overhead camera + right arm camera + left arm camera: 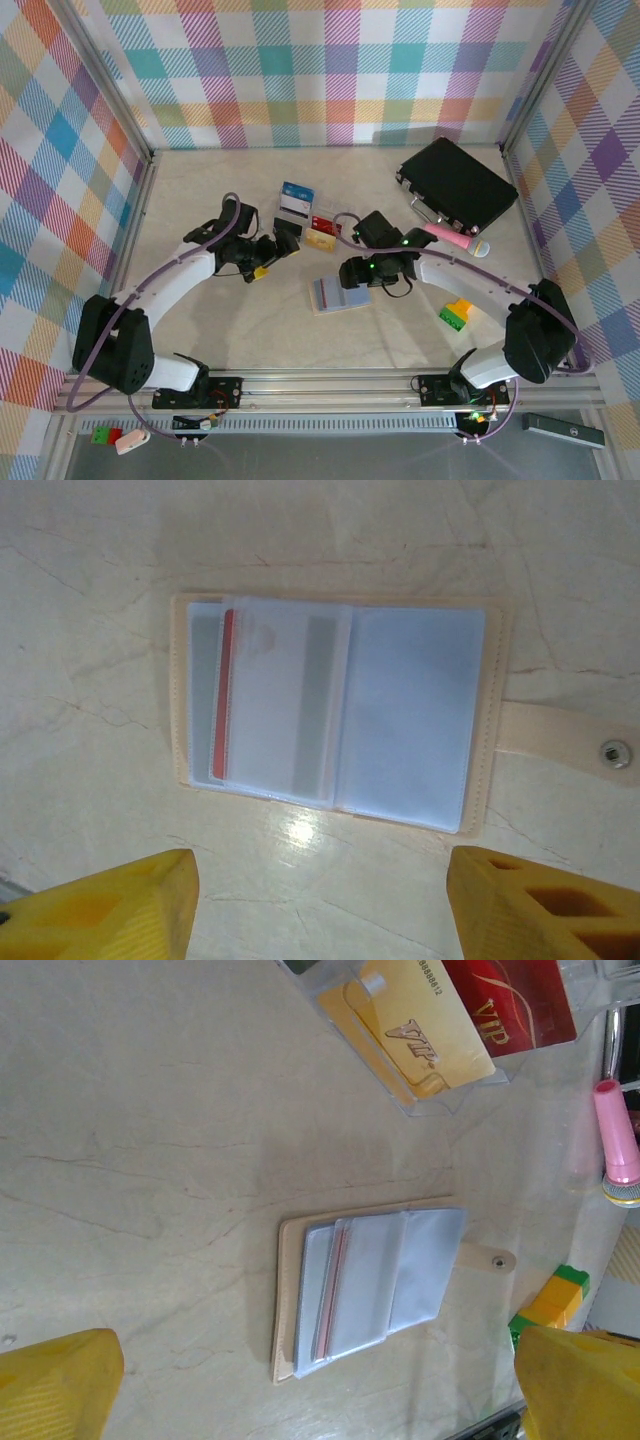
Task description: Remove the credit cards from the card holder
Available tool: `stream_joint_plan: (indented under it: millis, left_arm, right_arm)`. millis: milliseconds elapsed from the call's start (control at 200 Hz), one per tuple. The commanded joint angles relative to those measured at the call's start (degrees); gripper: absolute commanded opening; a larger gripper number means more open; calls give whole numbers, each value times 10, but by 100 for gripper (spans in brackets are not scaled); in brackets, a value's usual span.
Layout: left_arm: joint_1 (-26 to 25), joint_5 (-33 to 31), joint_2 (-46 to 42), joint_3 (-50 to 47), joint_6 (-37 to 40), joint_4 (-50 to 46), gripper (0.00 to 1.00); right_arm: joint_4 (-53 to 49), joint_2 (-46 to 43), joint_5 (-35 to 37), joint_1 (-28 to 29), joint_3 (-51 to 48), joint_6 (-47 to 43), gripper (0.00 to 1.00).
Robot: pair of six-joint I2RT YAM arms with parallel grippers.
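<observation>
item: card holder [335, 710], pale blue sleeves on a cream cover, lying open and flat on the table [90, 560]. contents: credit cards [285, 705] seated in its sleeves, a white striped one over a red-edged one. right gripper [325, 910] hovers directly above the holder, fingers partly open, nothing held. left gripper [320, 1400] beside the holder, wide open and likewise empty. clear tray [420, 1040] of vip cards lies beyond the holder. handling note: probably best to pin the cover with one gripper, close the other on a card's edge at the sleeve mouth, and draw along the sleeve, not upward.
</observation>
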Motion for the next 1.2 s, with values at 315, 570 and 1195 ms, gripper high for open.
stream_joint_plan:
  millis: [315, 570, 1195]
  left_arm:
    - [1, -21, 20, -5, -21, 16, 100]
    - [11, -20, 27, -16, -26, 17, 100]
    - [-4, -3, 47, -31, -34, 29, 95]
  right_arm:
    - [2, 164, 21, 40, 77, 24, 65]
    - [-11, 209, 13, 42, 111, 19, 63]
    - [-29, 292, 17, 41, 134, 21, 61]
